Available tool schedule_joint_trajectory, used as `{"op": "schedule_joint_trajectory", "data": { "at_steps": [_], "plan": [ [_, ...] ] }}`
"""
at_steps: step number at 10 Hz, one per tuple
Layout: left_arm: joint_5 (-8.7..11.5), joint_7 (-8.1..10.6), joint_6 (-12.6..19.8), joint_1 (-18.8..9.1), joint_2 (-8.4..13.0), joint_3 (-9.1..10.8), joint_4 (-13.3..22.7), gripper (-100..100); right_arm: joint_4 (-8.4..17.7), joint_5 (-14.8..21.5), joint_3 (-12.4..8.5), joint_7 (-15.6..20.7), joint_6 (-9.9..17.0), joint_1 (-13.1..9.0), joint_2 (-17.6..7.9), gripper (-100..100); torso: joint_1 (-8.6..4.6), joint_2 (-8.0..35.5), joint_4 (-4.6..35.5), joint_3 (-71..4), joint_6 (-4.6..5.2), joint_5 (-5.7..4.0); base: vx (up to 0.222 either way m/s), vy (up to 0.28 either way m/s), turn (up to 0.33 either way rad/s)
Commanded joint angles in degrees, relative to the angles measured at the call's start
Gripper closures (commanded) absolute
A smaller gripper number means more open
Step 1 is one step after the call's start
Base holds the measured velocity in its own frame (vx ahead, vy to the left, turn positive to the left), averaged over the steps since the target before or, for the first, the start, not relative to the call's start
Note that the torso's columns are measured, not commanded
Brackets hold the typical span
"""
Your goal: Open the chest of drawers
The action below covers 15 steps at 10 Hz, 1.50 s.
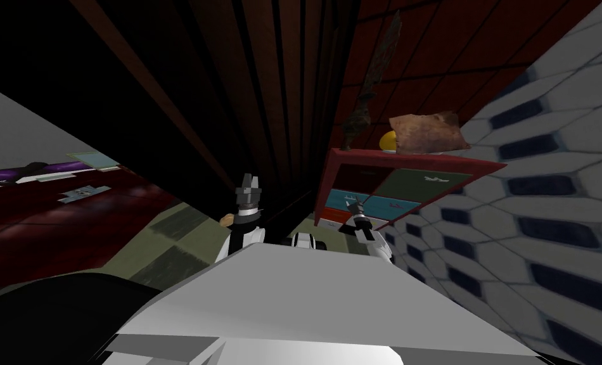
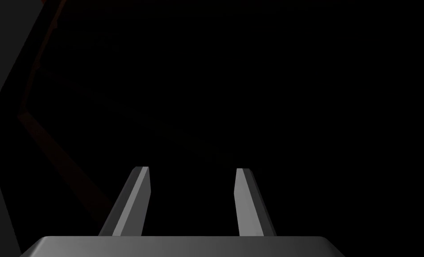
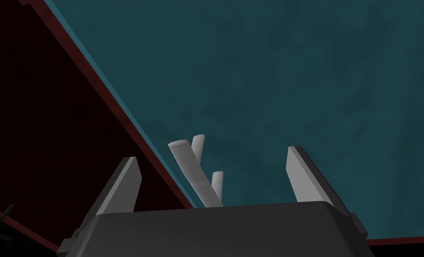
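Note:
A red-framed chest of drawers [image 1: 382, 166] stands against the tiled wall, with a dark green drawer front above a teal one. My right gripper [image 1: 355, 208] is up against the teal drawer front [image 3: 296, 80], its fingers open on either side of the light grey bar handle [image 3: 193, 172], which lies between them, nearer the left finger. The dark red frame edge [image 3: 117, 111] runs beside that drawer. My left gripper [image 1: 249, 184] is raised to the left of the chest, open and empty [image 2: 191, 172], facing a dark surface.
On top of the chest lie a brown cushion [image 1: 428, 133], a yellow object [image 1: 389, 140] and a dark plant-like piece [image 1: 363, 114]. A dark wooden wall stands to the left of the chest. A dark red table [image 1: 52, 209] with small items is at far left.

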Motion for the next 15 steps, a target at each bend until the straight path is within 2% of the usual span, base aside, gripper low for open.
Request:
{"op": "schedule_joint_trajectory", "data": {
  "at_steps": [1,3,4,5,6,7,8,9,10,12,13,14,15],
  "plan": [
    [0.0,0.00,0.0,0.0,0.0,0.00,0.0,0,-1.5,2.3,-3.1,-1.6,-0.2,1.4,0.3,-100,0.03,0.0,0.0,0.0,-0.03,0.01,0.005,0.004,0.095],
    [0.0,0.00,0.0,0.0,0.0,0.00,0.0,0,-4.5,6.1,-7.0,-4.5,0.1,4.0,0.9,-100,0.04,0.0,0.0,0.0,-0.02,0.01,0.010,0.012,0.207],
    [0.0,0.00,0.0,0.0,0.0,0.00,0.0,0,-4.5,6.2,-8.1,-4.5,0.1,4.0,0.9,-100,0.06,0.0,0.0,0.0,-0.03,0.01,0.010,0.009,0.084],
    [0.0,0.00,0.0,0.0,0.0,0.00,0.0,0,-4.9,5.9,-7.2,-4.3,0.3,4.1,1.1,-100,0.01,0.0,0.0,0.0,0.02,0.01,0.000,0.000,0.000],
    [0.0,0.00,0.0,0.0,0.0,0.00,0.0,0,-3.0,4.3,-5.6,-3.1,0.0,2.7,0.6,100,-0.01,0.0,0.0,0.0,0.00,-0.01,-0.004,-0.006,-0.185],
    [0.0,0.00,0.0,0.0,0.0,0.01,0.0,0,-1.5,2.3,-3.5,-1.6,-0.2,1.4,0.3,100,-0.03,0.0,0.0,0.0,0.02,-0.01,-0.009,-0.017,-0.305],
    [0.0,0.00,0.0,0.0,0.0,0.01,0.0,0,-1.5,2.3,-3.1,-1.6,-0.2,1.4,0.3,100,-0.21,-0.1,-0.2,-0.1,0.01,-0.22,-0.017,-0.007,-0.091],
    [0.0,0.00,0.0,0.0,0.0,0.00,0.0,0,0.1,0.3,-1.0,-0.1,-0.3,0.1,0.0,100,-0.22,-0.2,-0.2,-0.1,-0.08,-0.24,-0.016,-0.015,-0.144],
    [0.0,0.00,0.0,0.0,0.0,0.01,0.0,0,0.1,0.3,-0.6,-0.1,-0.3,0.1,0.0,100,-0.14,-0.2,-0.2,-0.1,-0.11,-0.21,-0.009,-0.010,-0.081],
    [0.0,0.00,0.0,0.0,0.0,0.01,0.0,0,3.2,-3.6,3.4,2.8,-0.6,-2.5,-0.6,100,-0.07,-0.3,-0.2,-0.1,-0.08,-0.17,-0.007,-0.008,-0.238],
    [0.0,0.00,0.0,0.0,0.0,0.00,0.0,0,3.2,-3.7,4.4,2.8,-0.6,-2.5,-0.6,100,-0.20,-0.2,-0.2,-0.1,0.14,-0.17,-0.005,-0.002,-0.103],
    [0.0,0.00,0.0,0.0,0.0,0.00,0.0,0,4.7,-5.7,6.4,4.3,-0.7,-3.8,-0.9,100,-0.21,-0.2,-0.2,-0.1,-0.03,-0.22,-0.010,-0.015,-0.155],
    [0.0,0.00,0.0,0.0,0.0,0.00,0.0,0,4.7,-5.7,6.9,4.3,-0.7,-3.8,-0.9,100,-0.22,-0.2,-0.3,-0.1,-0.02,-0.22,-0.010,-0.012,-0.072]
  ]
}}
